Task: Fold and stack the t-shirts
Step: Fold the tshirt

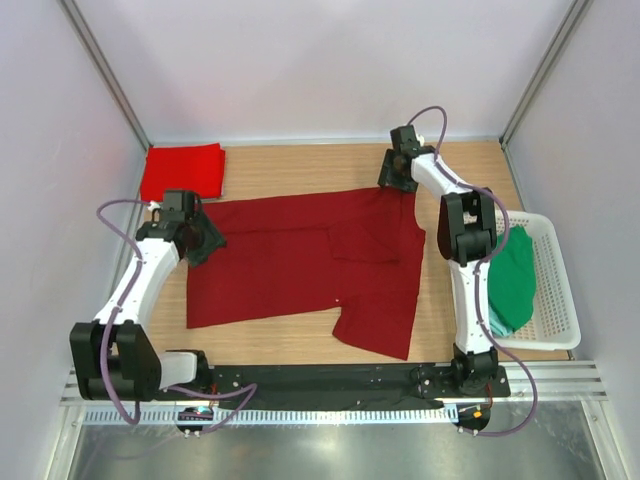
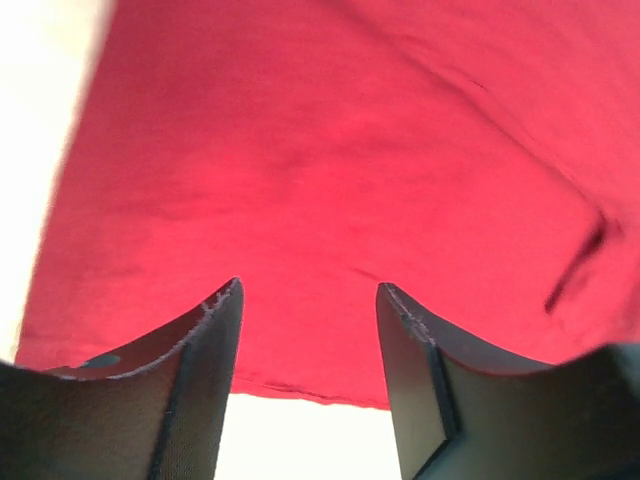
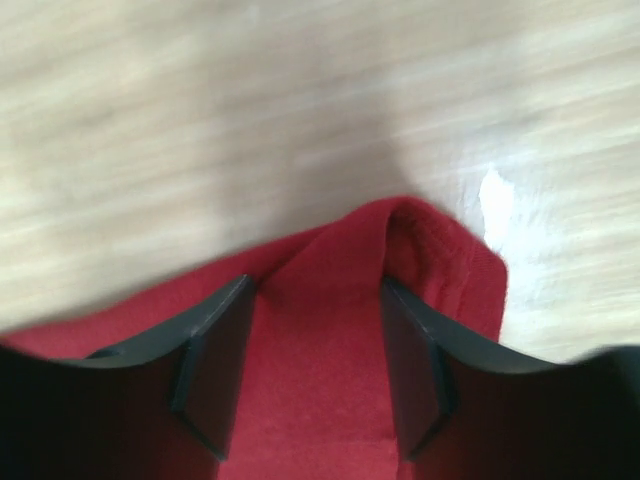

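Observation:
A dark maroon t-shirt (image 1: 300, 265) lies spread on the wooden table, its far side folded over and one sleeve pointing to the near edge. My left gripper (image 1: 208, 243) is open at the shirt's left edge. In the left wrist view the open gripper (image 2: 310, 290) straddles the hem of the maroon cloth (image 2: 300, 150). My right gripper (image 1: 393, 183) is at the shirt's far right corner. In the right wrist view it (image 3: 315, 285) is open, with a raised fold of the cloth (image 3: 320, 390) between the fingers. A brighter red shirt (image 1: 183, 170) lies folded at the back left.
A white basket (image 1: 566, 290) stands at the right edge and holds a green shirt (image 1: 512, 275) with a teal one (image 1: 495, 322) under it. White walls close in the table on three sides. Bare wood (image 1: 300, 165) shows behind the maroon shirt.

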Action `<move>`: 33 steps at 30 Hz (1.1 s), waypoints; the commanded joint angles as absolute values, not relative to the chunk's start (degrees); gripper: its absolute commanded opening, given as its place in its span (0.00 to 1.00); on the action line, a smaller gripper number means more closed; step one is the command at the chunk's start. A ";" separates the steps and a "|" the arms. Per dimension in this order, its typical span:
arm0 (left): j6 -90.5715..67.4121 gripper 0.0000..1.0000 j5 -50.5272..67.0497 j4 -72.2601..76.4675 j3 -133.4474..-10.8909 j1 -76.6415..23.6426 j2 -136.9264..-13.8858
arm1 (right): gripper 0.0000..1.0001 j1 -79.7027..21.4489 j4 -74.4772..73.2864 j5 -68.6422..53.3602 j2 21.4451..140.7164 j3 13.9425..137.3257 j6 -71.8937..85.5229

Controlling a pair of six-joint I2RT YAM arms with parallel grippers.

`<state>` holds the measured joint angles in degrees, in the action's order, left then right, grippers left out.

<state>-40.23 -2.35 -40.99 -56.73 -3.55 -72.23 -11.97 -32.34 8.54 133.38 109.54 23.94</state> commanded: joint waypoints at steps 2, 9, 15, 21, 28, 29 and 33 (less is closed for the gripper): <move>-48.77 0.56 -1.15 -43.06 -53.36 1.65 -72.95 | 0.70 -11.51 -43.57 11.34 135.09 125.20 21.88; -62.38 0.56 -4.48 -50.88 -46.59 2.11 -70.84 | 0.78 -15.55 -49.40 11.79 111.57 107.00 23.20; -68.20 0.52 -12.55 -61.16 -47.28 6.67 -71.10 | 0.78 -23.90 -48.34 3.53 90.46 82.99 24.52; -73.30 0.47 -13.98 -63.64 -43.69 13.18 -72.51 | 0.77 -23.99 -49.74 -5.79 81.22 73.30 25.84; -74.18 0.47 -11.34 -58.63 -36.83 18.46 -72.60 | 0.77 -25.57 -48.96 -10.29 80.86 70.40 26.11; -74.88 0.46 -11.16 -58.54 -36.30 18.37 -72.08 | 0.77 -26.88 -49.22 -9.94 80.69 70.14 25.67; -75.59 0.46 -11.60 -56.44 -33.93 18.81 -71.45 | 0.77 -29.18 -49.66 -7.65 79.37 69.70 23.64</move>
<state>-73.43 -10.55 -59.07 -34.94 18.15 -72.51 -27.68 -49.78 -7.70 81.73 69.60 25.21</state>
